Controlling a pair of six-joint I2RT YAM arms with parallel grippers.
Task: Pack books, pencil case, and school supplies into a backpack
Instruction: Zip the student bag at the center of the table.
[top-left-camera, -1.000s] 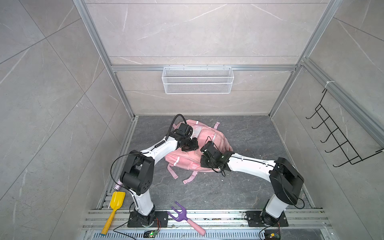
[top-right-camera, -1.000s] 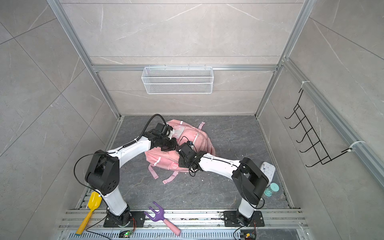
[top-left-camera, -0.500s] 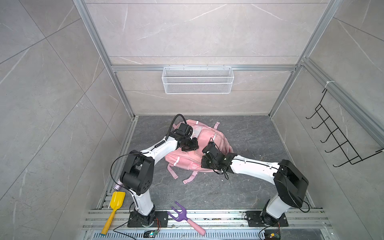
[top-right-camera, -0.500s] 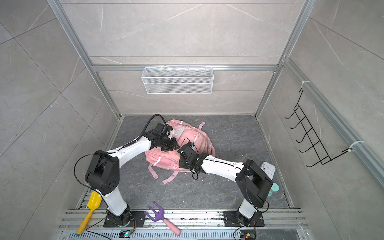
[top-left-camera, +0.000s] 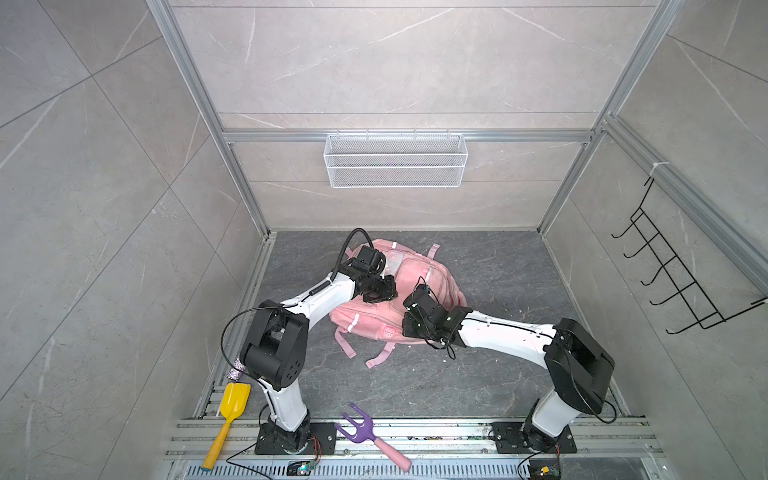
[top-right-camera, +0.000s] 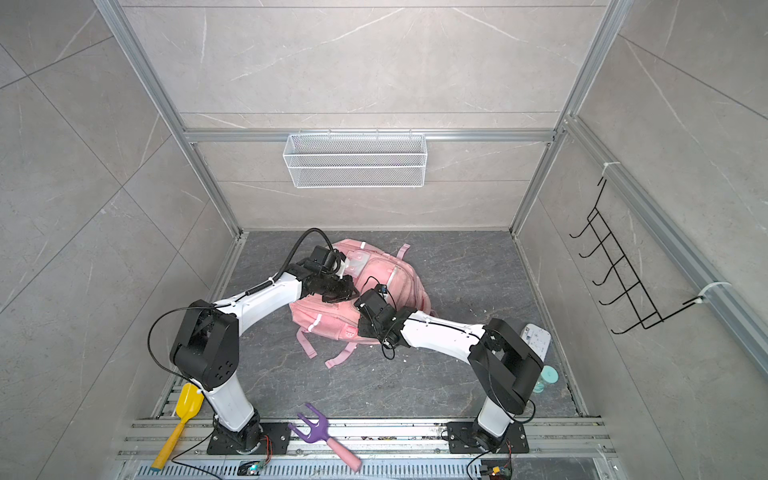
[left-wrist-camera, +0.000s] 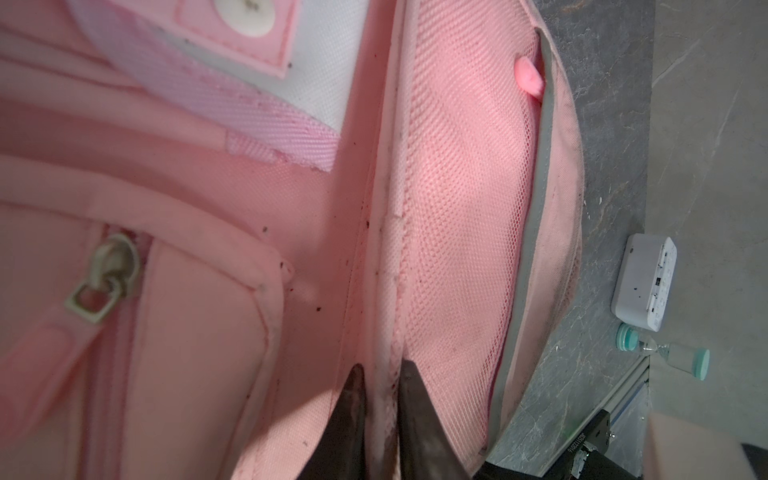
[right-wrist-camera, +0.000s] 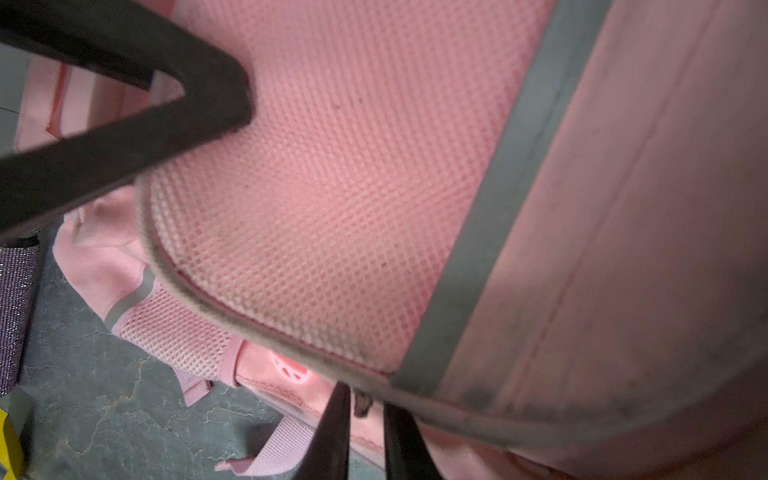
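Nearest me, my right gripper (right-wrist-camera: 365, 399) sits at the piped edge of the large pale pink fabric backpack (top-left-camera: 432, 276), jaws almost together. Gripping or not, I can't tell. Further in, my left gripper (left-wrist-camera: 380, 372) is pinched on its seam. The backpack lies mid-way across the dark grey table (top-left-camera: 478, 386), towards its far edge.

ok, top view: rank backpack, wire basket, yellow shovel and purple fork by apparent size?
1. backpack
2. wire basket, wall-mounted, so nearer the camera
3. yellow shovel and purple fork: about alike, not ranked
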